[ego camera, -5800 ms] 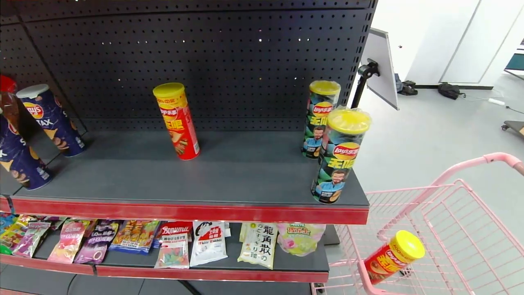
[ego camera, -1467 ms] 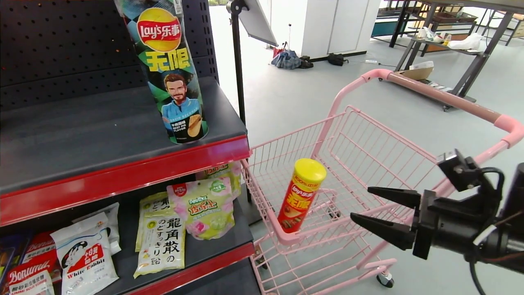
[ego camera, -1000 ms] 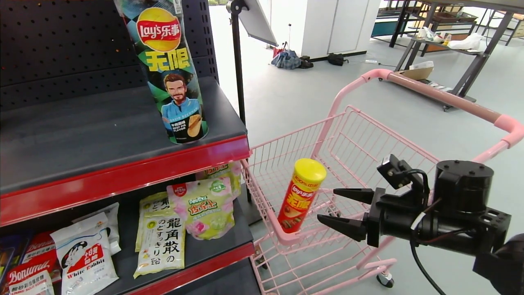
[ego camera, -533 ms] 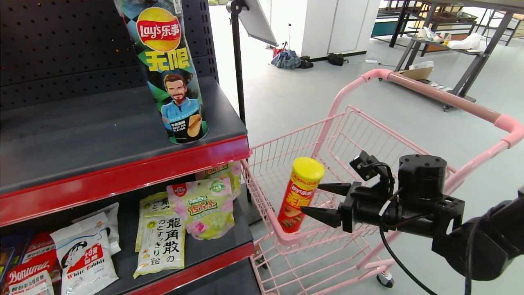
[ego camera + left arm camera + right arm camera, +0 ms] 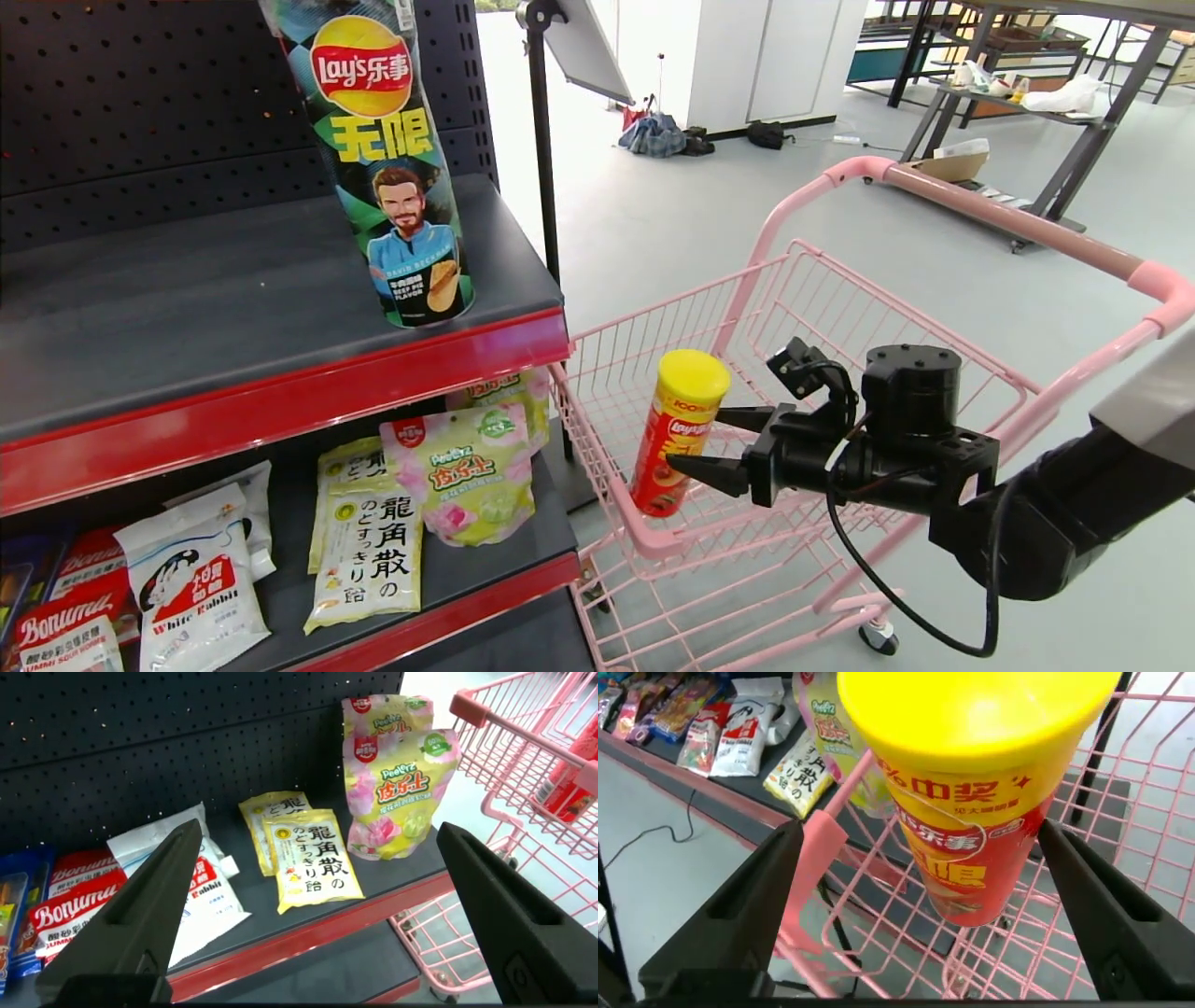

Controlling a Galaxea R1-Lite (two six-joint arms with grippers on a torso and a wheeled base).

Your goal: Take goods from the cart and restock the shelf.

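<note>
Plainly, the restock is at an early stage: the red can (image 5: 680,431) is not yet out of the cart (image 5: 646,537). It sits tilted at the cart's front corner, nearest the shelf (image 5: 280,411), yellow lid up. The right hand (image 5: 695,439) is level with the can's middle, fingers apart with one on each side; the right wrist view shows a gap between the left finger and the can, so nothing is gripped yet. The left hand (image 5: 318,831) hangs spread and empty near the snack bags (image 5: 308,854) on the lower shelf. Up top, a green can (image 5: 392,159) already stands at the front corner, with bare board beside it. Left to do, by my reckoning: close on the can, lift it over the rim, carry it across and stand it upright on the upper shelf.
</note>
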